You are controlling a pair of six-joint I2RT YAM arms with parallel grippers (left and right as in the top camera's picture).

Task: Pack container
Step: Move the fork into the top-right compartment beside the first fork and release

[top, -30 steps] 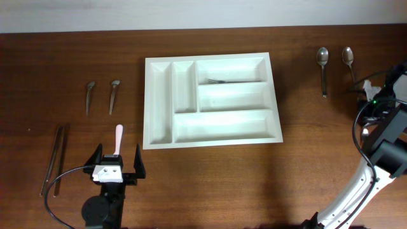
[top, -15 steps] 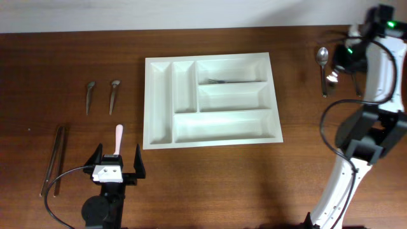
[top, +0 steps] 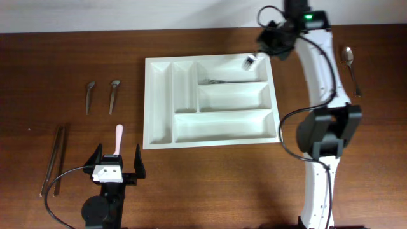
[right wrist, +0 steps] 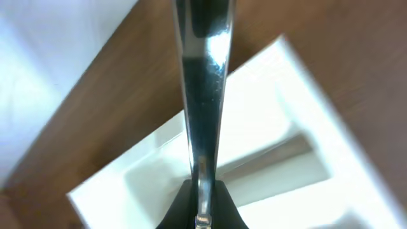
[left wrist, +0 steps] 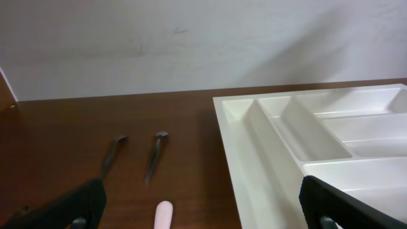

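Centrally on the bench (top: 51,63) lies the container (top: 222,126), long axis running left-right, narrow compartments at its left end, a fork (top: 219,81) in the far long compartment. Over its far-right corner the right fingers (top: 256,55) pinch a metal utensil (top: 249,61). The left fingers (top: 117,159), spread wide and empty, sit off its near-left corner.
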